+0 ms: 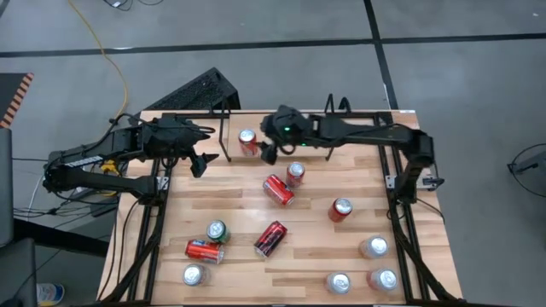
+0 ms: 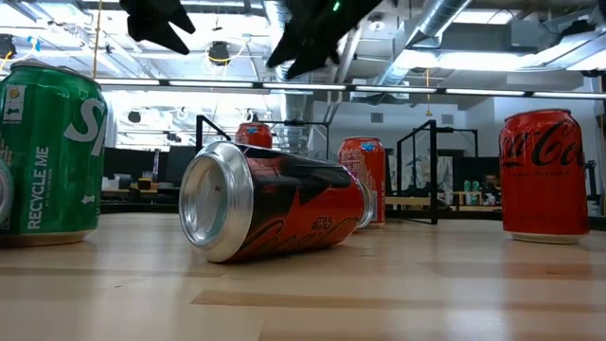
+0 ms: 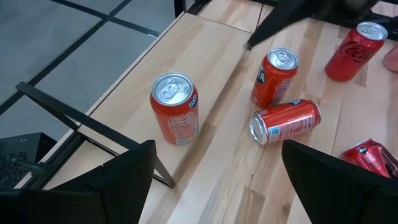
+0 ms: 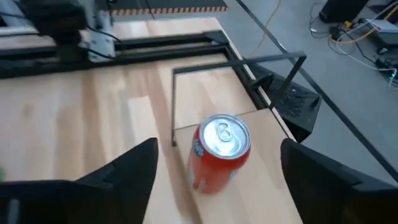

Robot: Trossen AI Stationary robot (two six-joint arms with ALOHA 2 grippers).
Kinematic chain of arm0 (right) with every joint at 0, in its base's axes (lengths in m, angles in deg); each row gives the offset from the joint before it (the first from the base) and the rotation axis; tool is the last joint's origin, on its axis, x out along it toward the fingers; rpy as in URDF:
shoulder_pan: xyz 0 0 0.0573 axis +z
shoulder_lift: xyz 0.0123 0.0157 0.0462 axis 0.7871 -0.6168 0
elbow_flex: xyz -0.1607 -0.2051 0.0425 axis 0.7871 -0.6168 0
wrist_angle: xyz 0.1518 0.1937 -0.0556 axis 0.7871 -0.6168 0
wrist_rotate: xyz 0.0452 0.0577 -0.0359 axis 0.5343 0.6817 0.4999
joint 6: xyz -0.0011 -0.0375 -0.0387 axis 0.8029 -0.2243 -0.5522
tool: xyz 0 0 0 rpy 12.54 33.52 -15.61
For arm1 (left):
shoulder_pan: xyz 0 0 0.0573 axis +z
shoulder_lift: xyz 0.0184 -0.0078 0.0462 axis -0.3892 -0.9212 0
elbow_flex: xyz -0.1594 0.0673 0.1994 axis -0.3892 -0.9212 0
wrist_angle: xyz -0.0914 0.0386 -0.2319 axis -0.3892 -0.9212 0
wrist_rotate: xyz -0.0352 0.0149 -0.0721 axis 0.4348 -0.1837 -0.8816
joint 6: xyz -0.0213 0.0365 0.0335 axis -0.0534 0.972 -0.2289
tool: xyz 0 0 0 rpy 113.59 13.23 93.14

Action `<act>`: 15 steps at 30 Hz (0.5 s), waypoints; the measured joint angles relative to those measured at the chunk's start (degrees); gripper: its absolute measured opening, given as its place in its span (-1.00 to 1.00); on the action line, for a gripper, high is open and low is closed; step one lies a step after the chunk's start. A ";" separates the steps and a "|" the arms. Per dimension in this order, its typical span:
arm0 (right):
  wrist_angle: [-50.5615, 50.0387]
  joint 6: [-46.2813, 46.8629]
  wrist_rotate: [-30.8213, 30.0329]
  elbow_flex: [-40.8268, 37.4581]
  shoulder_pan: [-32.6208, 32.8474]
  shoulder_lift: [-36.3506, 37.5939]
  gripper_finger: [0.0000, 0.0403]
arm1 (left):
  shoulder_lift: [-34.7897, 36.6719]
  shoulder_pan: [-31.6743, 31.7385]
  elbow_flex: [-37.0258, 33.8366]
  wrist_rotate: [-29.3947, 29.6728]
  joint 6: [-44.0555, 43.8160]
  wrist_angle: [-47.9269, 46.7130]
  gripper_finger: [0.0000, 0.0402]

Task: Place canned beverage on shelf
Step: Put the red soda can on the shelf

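Orange can (image 1: pixel 247 141) upright on the shelf (image 1: pixel 223 128), axis vertical, top up.
Shelf rods stand out black against pale tabletop (image 1: pixel 307 247); right gripper (image 1: pixel 271 152) jaws apart beside the can; left gripper (image 1: pixel 201 160) jaws apart, empty.

Light: you get bright, even overhead lighting.
Shadows: soft, short under the cans (image 1: pixel 276 189).
Blur: your right wrist view smears.
Glare: ceiling lamps (image 2: pixel 492 59) flare.
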 joint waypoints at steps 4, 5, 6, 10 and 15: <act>6.61 0.00 0.02 0.00 -1.08 -3.87 0.67 | 0.00 -0.01 0.00 0.04 0.04 -0.49 0.66; 7.53 0.00 0.00 0.00 -1.33 -4.53 0.67 | 0.00 0.00 0.00 0.04 0.04 -0.73 0.66; 8.54 0.02 0.02 0.00 -1.67 -5.25 0.66 | 0.00 -0.01 0.00 0.02 0.04 -1.03 0.66; 10.58 2.61 1.62 0.00 -2.56 -7.22 0.66 | 0.00 -0.02 0.02 0.04 0.07 -1.22 0.66; 13.99 3.91 4.28 0.02 -3.08 -9.37 0.66 | 0.00 0.00 0.00 0.06 0.07 -1.21 0.66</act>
